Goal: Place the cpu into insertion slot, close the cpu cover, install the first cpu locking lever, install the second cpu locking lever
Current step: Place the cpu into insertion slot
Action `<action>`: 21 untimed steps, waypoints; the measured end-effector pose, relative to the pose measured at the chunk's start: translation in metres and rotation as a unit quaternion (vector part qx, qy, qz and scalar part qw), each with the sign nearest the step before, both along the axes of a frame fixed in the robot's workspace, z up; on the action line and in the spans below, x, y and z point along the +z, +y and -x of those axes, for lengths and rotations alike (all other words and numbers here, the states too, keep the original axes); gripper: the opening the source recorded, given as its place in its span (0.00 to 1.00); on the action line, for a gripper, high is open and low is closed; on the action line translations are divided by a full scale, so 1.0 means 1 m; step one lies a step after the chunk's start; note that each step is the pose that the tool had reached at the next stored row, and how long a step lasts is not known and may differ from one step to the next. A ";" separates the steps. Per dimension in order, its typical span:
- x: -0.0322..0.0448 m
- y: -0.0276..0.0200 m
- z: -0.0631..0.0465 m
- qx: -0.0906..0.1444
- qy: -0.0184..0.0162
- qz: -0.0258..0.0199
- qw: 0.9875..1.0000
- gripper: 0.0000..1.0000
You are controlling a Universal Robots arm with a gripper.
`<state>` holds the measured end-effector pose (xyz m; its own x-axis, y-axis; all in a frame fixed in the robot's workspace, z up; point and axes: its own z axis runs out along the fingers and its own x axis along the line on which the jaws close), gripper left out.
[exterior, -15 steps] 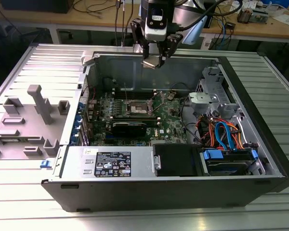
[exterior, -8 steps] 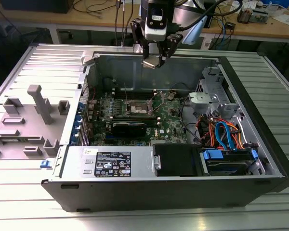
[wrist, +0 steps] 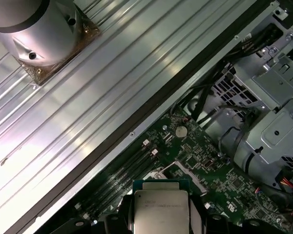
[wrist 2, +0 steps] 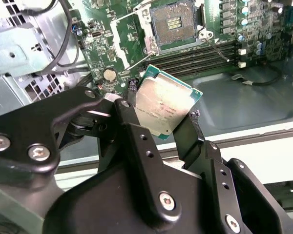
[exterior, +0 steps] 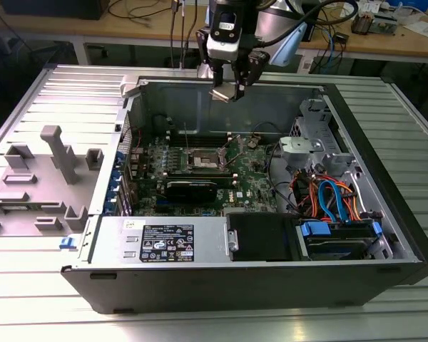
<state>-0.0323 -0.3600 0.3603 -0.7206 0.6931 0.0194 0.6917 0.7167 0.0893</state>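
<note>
Two black fingers (wrist 2: 188,139) clamped on opposite edges of small flat silver-topped square cpu (wrist 2: 166,105), likely sparing its contacts; held high, well apart from open dark-centred square insertion slot (wrist 2: 175,22).

- A ribbed aluminium surface (exterior: 50,306) spreads wide in the exterior view, its long parallel grooves catching a cool, even light.
- The first wrist view picks up the same surface (wrist: 112,73), with a soft bright glare washing over the ridges.
- At the back a pale wooden workbench (exterior: 406,44) runs right across the exterior view.
- Loose cables (exterior: 132,8) trail over the bench top toward the exterior view's left, and small electronic parts and papers (exterior: 385,18) clutter its right end.
- Under the bench it is deep shadow (exterior: 21,43), with a pale frame leg (exterior: 80,51) standing out against it.
</note>
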 end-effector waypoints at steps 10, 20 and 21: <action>-0.0009 0.0000 0.000 -0.078 0.000 0.000 0.997 0.55; -0.0033 0.0000 0.000 -0.188 0.000 0.000 0.982 0.55; -0.0034 0.0000 0.000 -0.195 0.000 0.000 0.981 0.55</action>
